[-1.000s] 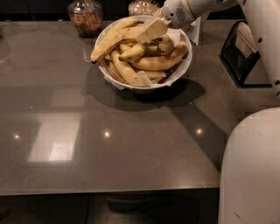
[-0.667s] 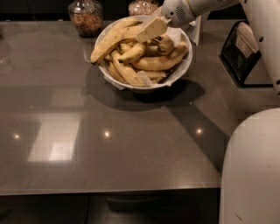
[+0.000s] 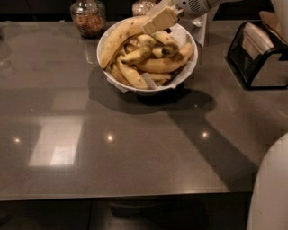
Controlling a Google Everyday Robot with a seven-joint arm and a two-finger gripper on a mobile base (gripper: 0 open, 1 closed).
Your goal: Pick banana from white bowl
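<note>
The white bowl (image 3: 104, 39) stands at the back of the dark table, lined with white paper and heaped with bananas. The banana (image 3: 118, 39), the longest one, lies along the bowl's left rim, with its upper end rising toward the back. My gripper (image 3: 160, 20) comes in from the top right and sits over the back of the bowl, right at that banana's upper end. It holds the banana.
A glass jar of nuts (image 3: 88, 18) stands behind the bowl on the left, and a second jar (image 3: 142, 7) to its right. A black holder (image 3: 258, 54) stands at the right. The robot's white body (image 3: 272, 188) fills the lower right corner.
My gripper has risen slightly over the back of the bowl. The long banana has shifted with it, and the bowl looks much the same.
</note>
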